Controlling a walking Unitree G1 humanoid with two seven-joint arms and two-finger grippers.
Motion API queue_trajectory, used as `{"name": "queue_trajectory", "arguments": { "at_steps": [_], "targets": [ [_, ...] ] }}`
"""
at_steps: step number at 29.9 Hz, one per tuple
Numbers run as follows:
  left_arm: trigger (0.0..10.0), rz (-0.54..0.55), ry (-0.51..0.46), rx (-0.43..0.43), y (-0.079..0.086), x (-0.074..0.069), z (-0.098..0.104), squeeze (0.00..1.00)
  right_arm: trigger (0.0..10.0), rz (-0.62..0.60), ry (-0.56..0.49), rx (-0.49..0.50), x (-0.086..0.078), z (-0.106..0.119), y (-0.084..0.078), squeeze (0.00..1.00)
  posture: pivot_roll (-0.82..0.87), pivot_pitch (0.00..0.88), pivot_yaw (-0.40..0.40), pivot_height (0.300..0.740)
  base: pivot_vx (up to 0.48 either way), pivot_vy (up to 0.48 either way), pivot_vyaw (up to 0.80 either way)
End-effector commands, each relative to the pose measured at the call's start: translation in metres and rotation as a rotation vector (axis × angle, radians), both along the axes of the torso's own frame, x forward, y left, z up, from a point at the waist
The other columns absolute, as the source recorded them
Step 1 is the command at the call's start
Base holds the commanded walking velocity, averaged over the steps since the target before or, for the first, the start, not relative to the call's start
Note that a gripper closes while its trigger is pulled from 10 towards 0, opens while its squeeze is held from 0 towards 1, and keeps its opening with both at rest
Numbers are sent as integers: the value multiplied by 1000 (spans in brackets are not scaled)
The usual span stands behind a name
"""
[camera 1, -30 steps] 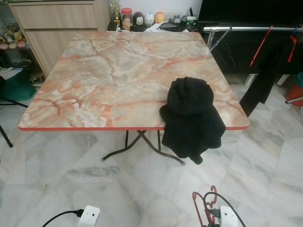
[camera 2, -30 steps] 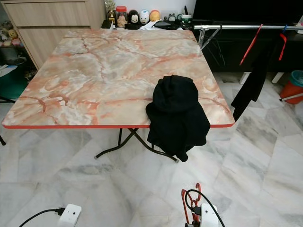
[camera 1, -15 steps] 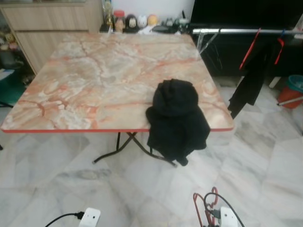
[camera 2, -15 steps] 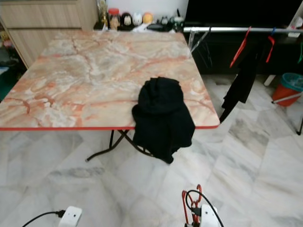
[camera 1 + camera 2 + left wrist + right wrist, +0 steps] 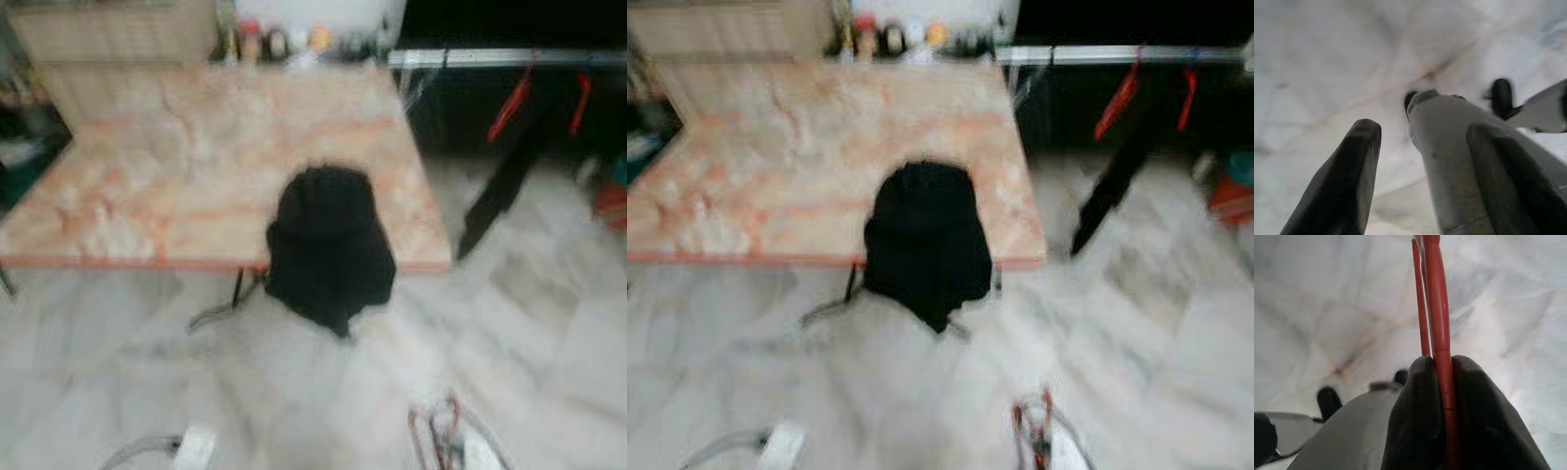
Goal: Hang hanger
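My right gripper [image 5: 1442,364] is shut on a red hanger [image 5: 1436,303], whose thin red bars run out between the two black fingers over the marble floor. In the blurred left eye view the same red hanger [image 5: 437,431] pokes up at the bottom edge, right of centre. A silver clothes rail [image 5: 509,56] crosses the top right, with a red hanger [image 5: 509,100] and a black garment [image 5: 502,191] hanging from it. My left gripper [image 5: 1425,127] hangs open with nothing between its fingers, pointing down past the robot's own leg.
A marble-patterned folding table [image 5: 186,147] stands ahead on the left, with a black hoodie [image 5: 328,245] draped over its near right corner. Small jars and figures [image 5: 279,39] line the far edge. An orange bucket [image 5: 612,201] sits at far right. Pale marble floor [image 5: 549,323] lies between me and the rail.
The whole picture has shifted left and gone blurred, so the camera has turned to the right. The rail sits nearer the middle. The right gripper still holds the red hanger.
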State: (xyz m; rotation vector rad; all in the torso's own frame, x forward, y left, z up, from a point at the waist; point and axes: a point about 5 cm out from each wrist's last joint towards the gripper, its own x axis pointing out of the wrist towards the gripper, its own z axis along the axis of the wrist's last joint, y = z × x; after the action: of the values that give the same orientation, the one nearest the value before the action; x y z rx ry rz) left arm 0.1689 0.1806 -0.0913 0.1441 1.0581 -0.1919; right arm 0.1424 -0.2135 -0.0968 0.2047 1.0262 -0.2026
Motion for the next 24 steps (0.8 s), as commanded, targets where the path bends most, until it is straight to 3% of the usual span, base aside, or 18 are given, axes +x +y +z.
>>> {"name": "queue_trajectory", "arguments": {
  "at_steps": [1,9,24],
  "targets": [
    [10000,-7,26,38,12,-6,-1,0,10000,3,-9,17,2,0,5,0,26,48,-37,740,0,-300,0],
    [10000,-9,24,38,11,-4,-1,0,10000,-10,-16,18,1,1,-3,0,28,45,-31,740,0,-301,0],
    [10000,-24,28,29,6,-9,-3,0,10000,0,-14,29,3,0,7,0,25,12,-26,740,0,-300,0]
  ]
}}
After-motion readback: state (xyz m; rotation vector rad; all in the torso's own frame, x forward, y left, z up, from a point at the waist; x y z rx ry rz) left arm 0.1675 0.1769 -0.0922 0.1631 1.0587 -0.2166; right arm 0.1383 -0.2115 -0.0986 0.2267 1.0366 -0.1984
